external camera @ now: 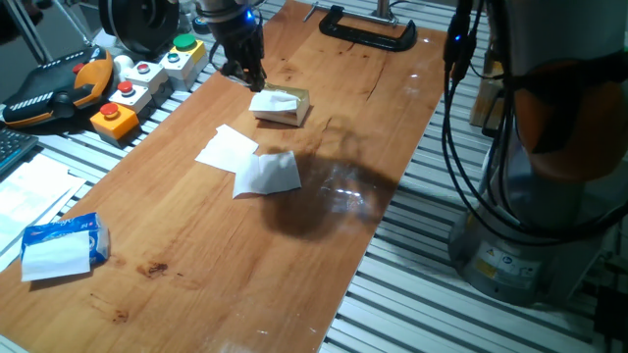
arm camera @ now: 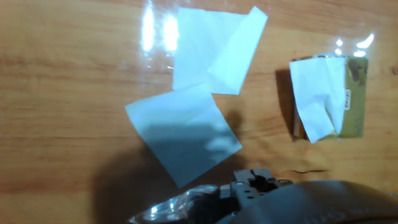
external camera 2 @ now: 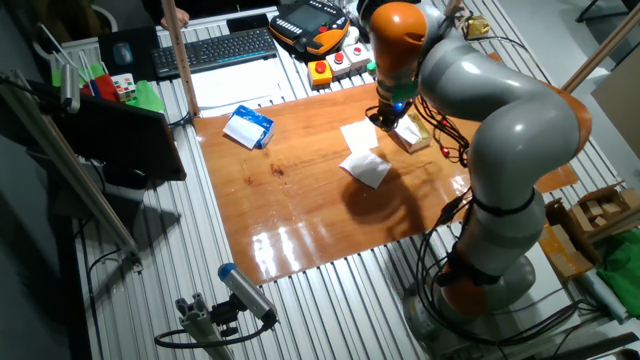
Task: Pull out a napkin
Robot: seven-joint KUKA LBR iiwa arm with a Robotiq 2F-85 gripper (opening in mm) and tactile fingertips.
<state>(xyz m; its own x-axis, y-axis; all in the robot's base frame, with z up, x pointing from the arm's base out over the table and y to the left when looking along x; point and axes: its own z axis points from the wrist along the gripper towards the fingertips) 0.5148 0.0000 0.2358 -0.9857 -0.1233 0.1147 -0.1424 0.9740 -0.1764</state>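
Observation:
The small tan-gold cardboard box lies on the wooden table, with the napkin, a crumpled white tuft, sticking out of its top. The hand view shows the box at the right with the napkin draped over it. My gripper hangs well above the table, close to the box and not touching it. Its fingers are shut and hold nothing. In the other fixed view the gripper is next to the box.
Two flat white square sheets lie in front of the box. A blue tissue packet sits at the table's near left edge. Button boxes and a pendant are at the left. A black clamp is at the far edge.

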